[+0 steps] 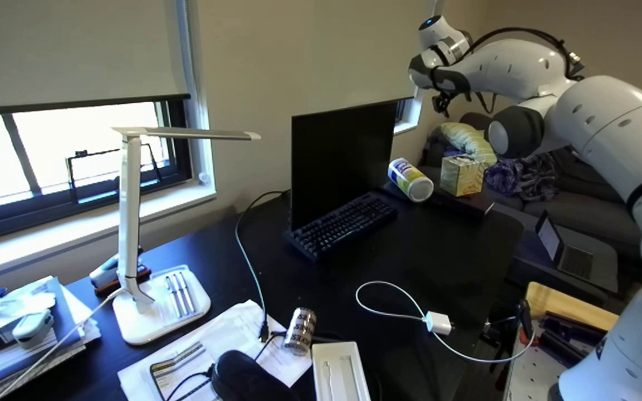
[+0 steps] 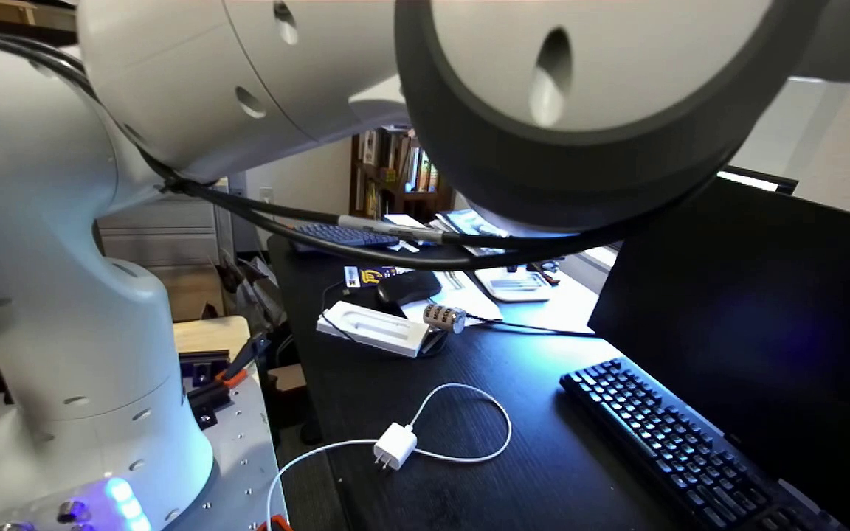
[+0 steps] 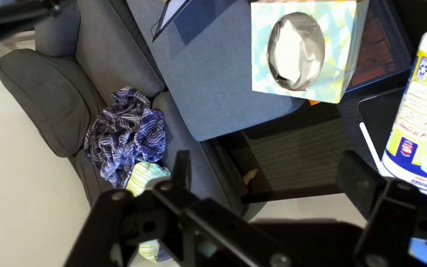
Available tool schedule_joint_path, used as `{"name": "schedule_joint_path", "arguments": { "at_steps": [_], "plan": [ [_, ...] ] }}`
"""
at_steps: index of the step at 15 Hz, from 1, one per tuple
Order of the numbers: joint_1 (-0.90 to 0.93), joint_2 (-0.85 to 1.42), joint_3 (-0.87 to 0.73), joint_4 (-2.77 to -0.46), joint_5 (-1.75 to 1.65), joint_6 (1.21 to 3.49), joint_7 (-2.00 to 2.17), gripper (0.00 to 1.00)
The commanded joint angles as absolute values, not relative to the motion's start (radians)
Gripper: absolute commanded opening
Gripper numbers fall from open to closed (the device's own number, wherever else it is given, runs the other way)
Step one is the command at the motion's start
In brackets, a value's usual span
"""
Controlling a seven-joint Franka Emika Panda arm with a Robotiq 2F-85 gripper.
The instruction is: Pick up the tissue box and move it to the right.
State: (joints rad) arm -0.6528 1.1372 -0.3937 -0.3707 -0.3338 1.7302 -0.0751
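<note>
Wrist view put the tissue box (image 3: 330, 55) at upper right; our pincer (image 3: 267, 172), lower in frame, spread wide and empty, needed, we judged, to reach toward the frame's top.

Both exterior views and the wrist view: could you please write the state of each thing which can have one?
Fingers, open, holding nothing
Tissue box, upright, top opening uncovered, not gripped
Yellow-labelled bottle, lying on its side
Monitor, screen dark
Laptop, open
Charger, not plugged in
Roller blind, partly lowered
Desk lamp, unfolded; lit or not, cannot tell
</note>
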Motion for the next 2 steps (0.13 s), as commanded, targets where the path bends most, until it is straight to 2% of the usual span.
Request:
{"name": "schedule_joint_path", "arguments": {
  "at_steps": [1,2],
  "plan": [
    [-0.649,1.122,-0.386,-0.396,-0.344,1.739,-0.070,1.00],
    [-0.649,1.122,-0.386,-0.395,-0.344,1.739,-0.071,1.00]
  ]
}}
